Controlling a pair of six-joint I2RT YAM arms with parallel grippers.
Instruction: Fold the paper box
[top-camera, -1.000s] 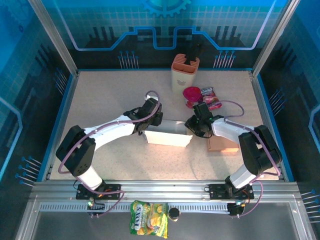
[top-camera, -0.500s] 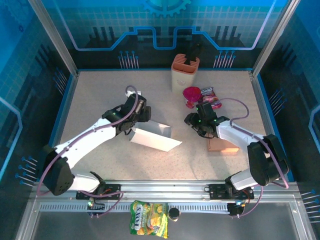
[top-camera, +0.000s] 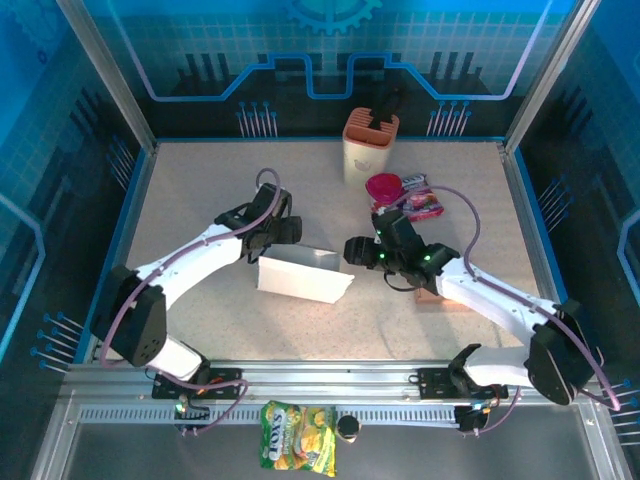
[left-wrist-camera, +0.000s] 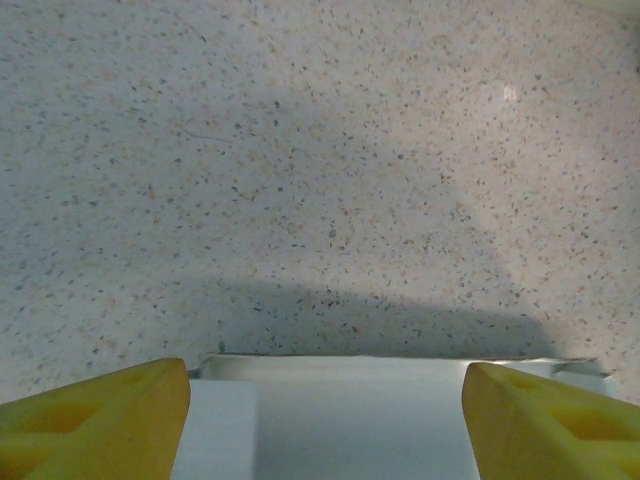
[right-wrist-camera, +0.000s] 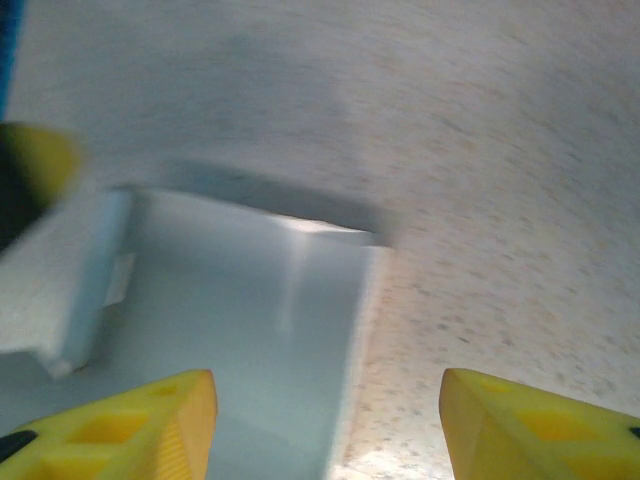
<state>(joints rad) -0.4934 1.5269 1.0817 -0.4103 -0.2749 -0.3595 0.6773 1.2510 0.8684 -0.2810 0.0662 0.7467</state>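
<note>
Paper box (top-camera: 303, 277) sits on the table (top-camera: 200, 200) around the middle, a little left of centre. Long white shape, open side up, long axis running left to right and slightly skewed.

Left hand (top-camera: 277, 240) at the box's far-left corner. In the left wrist view its yellow fingers (left-wrist-camera: 95, 420) are spread wide, with the box's edge lying in the gap between them. Released, nothing clamped.

Right hand (top-camera: 356, 252) just beside the box's right end. The right wrist view is blurred, but its fingers (right-wrist-camera: 540, 425) are set well apart above the box's pale interior. Released too. Contact with the box: cannot tell.

Far side of the table: beige holder (top-camera: 370, 148), pink cup (top-camera: 383, 187), pink packet (top-camera: 425, 200). Brown block (top-camera: 445, 296) partly under the right arm. Yellow snack bag (top-camera: 297, 450) on the near rail.
</note>
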